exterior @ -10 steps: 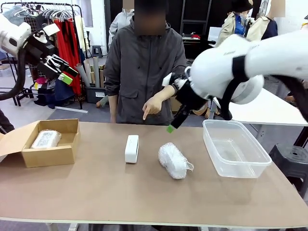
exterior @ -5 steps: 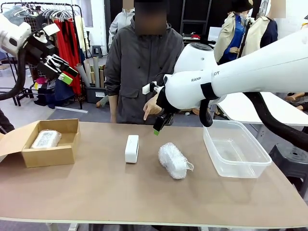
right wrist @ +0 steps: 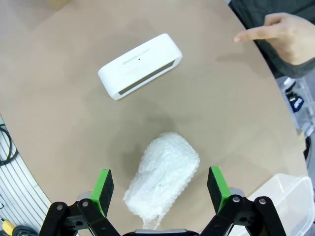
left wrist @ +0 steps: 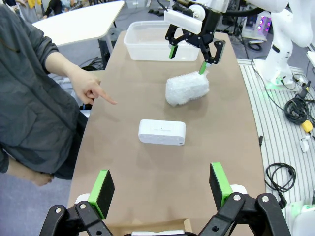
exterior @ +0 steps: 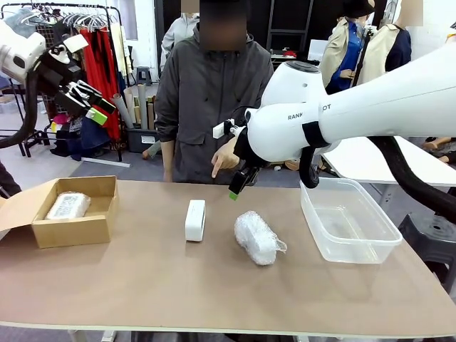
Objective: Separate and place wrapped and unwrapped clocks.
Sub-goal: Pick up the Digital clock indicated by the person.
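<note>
One wrapped clock point(exterior: 68, 205) sits in the cardboard box point(exterior: 71, 231) — bare clock point(exterior: 195, 219) and second bundle point(exterior: 255, 237) outside it, right pincer point(right wrist: 159, 183) wide.

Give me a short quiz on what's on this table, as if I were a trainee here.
1. True or false: the right gripper hangs open over the loose bundle.
2. What lies in the box? A) a mug B) a bubble-wrapped bundle C) a roll of tape
3. How many clocks lie on the table outside the box?

Key: 1 true. 2 B. 3 two: the bare clock and the loose bundle.
</note>
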`<action>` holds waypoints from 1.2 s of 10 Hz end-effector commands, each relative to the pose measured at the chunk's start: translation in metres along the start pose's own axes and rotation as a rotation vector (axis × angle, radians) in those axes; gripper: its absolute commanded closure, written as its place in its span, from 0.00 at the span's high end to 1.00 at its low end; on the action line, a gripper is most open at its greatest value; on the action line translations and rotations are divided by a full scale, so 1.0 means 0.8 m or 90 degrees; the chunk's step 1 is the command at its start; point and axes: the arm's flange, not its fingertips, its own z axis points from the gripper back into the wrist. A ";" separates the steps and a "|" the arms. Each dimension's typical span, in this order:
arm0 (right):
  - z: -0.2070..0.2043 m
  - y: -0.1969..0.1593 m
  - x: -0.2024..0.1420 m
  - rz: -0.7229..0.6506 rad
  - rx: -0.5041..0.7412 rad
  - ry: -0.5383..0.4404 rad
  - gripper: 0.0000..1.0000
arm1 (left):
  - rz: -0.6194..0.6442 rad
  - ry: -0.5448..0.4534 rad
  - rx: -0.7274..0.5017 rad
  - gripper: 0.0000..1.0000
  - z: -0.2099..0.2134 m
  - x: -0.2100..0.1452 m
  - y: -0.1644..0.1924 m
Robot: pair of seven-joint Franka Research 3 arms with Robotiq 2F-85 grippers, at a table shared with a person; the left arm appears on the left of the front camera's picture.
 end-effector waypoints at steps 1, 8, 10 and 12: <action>0.002 0.002 -0.010 0.004 0.010 -0.013 1.00 | -0.005 -0.002 -0.004 1.00 0.002 0.000 -0.002; -0.012 0.066 0.090 -0.143 -0.029 0.066 1.00 | -0.005 -0.002 -0.004 1.00 0.002 0.000 -0.002; -0.032 0.088 0.132 -0.238 -0.053 0.135 1.00 | -0.005 -0.002 -0.004 1.00 0.002 0.000 -0.002; -0.063 0.104 0.170 -0.277 -0.088 0.163 1.00 | -0.005 -0.002 -0.004 1.00 0.002 0.000 -0.002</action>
